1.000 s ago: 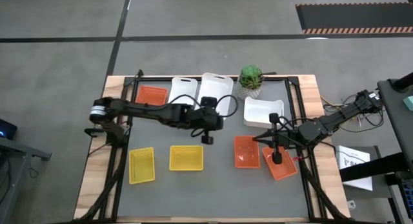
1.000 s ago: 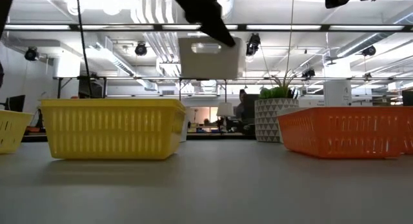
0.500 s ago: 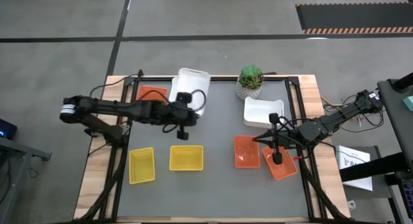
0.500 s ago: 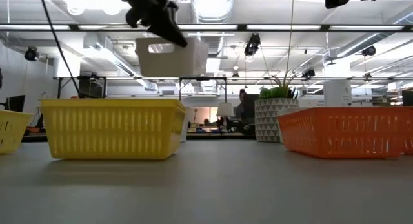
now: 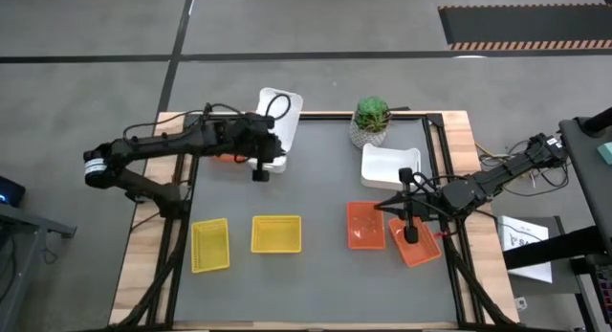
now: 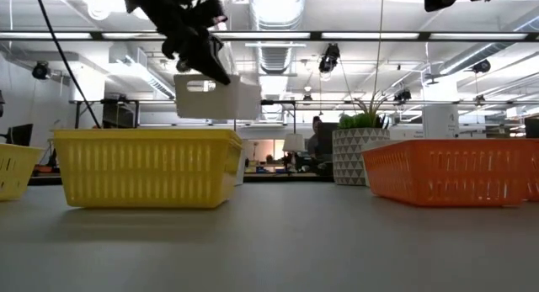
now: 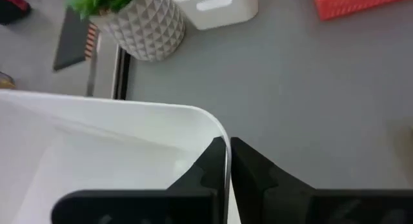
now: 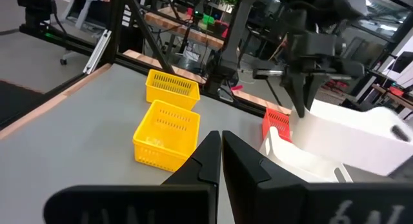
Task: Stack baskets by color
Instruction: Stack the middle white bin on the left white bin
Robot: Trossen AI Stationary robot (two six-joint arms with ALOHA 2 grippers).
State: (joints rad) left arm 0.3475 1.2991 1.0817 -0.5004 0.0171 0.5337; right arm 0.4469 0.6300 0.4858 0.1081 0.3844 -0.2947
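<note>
The left gripper is clamped on the rim of a white basket, holding it in the air over the surface's far left part. The right gripper, fingers closed and empty, hangs over an orange basket.

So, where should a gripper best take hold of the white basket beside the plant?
Take its thin rim wall from straight above, with one finger inside and one outside. The white basket sits upright, open side up, so the rim is exposed from the top.
</note>
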